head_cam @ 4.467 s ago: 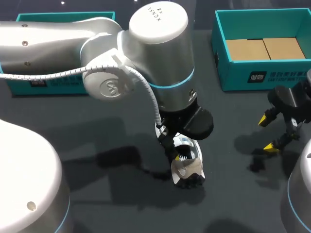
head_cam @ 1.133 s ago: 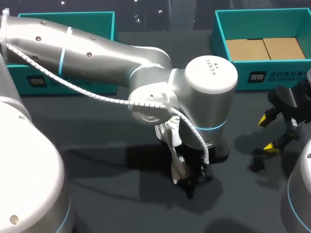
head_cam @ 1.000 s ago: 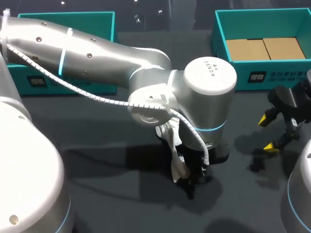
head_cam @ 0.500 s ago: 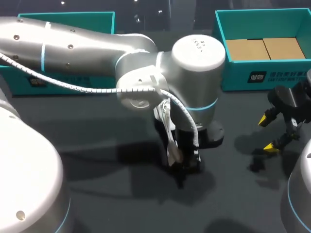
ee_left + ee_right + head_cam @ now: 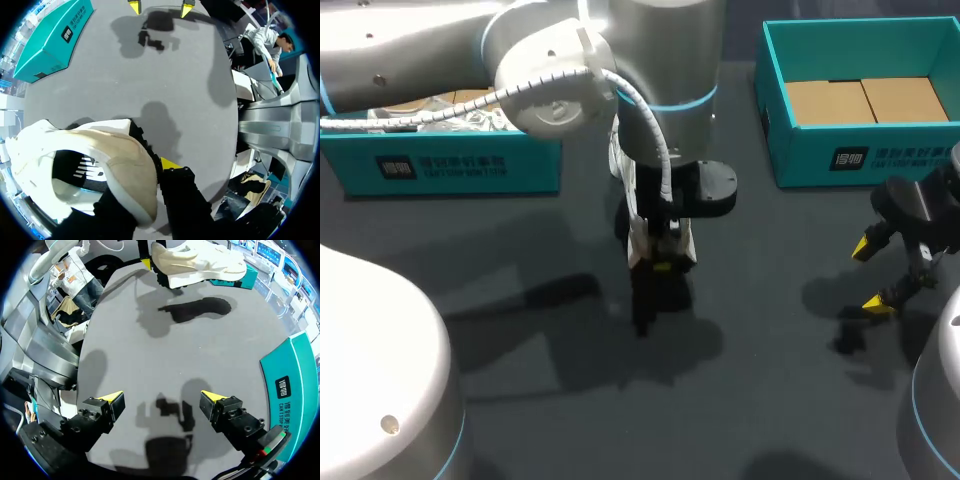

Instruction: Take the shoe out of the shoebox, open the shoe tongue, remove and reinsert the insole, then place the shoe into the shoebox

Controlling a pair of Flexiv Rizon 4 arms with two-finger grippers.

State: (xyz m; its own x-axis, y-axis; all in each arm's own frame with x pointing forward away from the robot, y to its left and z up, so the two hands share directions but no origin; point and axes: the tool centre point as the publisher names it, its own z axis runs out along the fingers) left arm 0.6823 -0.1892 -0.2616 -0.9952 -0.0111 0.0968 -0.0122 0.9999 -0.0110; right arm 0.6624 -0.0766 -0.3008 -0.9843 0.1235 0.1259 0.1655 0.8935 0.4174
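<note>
My left gripper point(image 5: 658, 262) is shut on a white shoe point(image 5: 642, 243), which hangs in the air over the middle of the table. In the left wrist view the cream shoe point(image 5: 100, 160) fills the space beside the gripper point(image 5: 150, 176). One yellow fingertip point(image 5: 167, 162) presses on its dark sole side; the other fingertip is hidden behind the shoe. The right wrist view has the shoe point(image 5: 200, 262) floating far ahead, its shadow on the table below. My right gripper point(image 5: 872, 274) point(image 5: 162, 400) stands open and empty near the table's right edge.
A teal shoebox point(image 5: 440, 165) with paper inside stands at the back left, close behind the left arm. A second teal box point(image 5: 860, 155) with a cardboard floor sits at the back right, and its wall point(image 5: 295, 385) shows beside my right gripper.
My left arm has carried the shoe back and to the left, toward the left shoebox. The right arm has not moved.
</note>
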